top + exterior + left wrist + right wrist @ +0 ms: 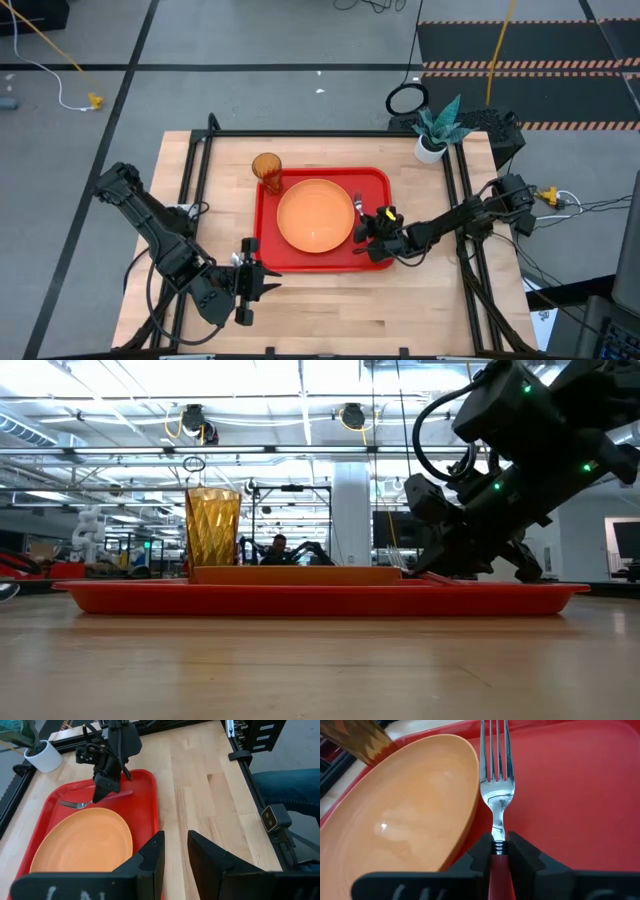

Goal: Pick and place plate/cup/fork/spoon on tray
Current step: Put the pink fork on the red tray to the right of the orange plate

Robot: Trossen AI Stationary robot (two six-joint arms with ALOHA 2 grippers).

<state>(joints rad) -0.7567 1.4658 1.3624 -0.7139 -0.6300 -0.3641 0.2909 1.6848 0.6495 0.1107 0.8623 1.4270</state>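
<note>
**Tray loaded with plate, cup and fork; fork still pinched**

- Tray [325, 255]: red, rectangular, raised rim. Set mid-bench, long sides parallel to the bench's front and back edges.
- Plate [315, 215]: round, orange, shallow. Flat on the tray floor, roughly central, taking up most of the tray's depth.
- Cup [267, 170]: translucent amber tumbler, faceted wall. Upright at the tray's back-left corner, just beside the plate's rim; whether touching, cannot tell.
- Fork [496, 780]: silver tines, pinkish-red handle. Low over or on the tray floor just beside the plate's right rim, tines toward the tray's back edge, handle toward its front edge. Contact with the tray floor not clear.
- Right gripper [372, 232]: down over the tray's right portion, near the front-right corner, fingers pressed onto the fork handle [497, 872] just behind the neck. Seen likewise from the left wrist [100, 792].
- Left gripper [262, 279]: off the tray, just beyond its front-left corner, above the bench near the front edge. Fingers [150, 865] spread with a gap between, holding nothing.
- Potted plant [436, 128]: white pot, green leaves, at the bench's back-right corner.
- Spoon: on the bench left of the tray, partly hidden by the left gripper.
</note>
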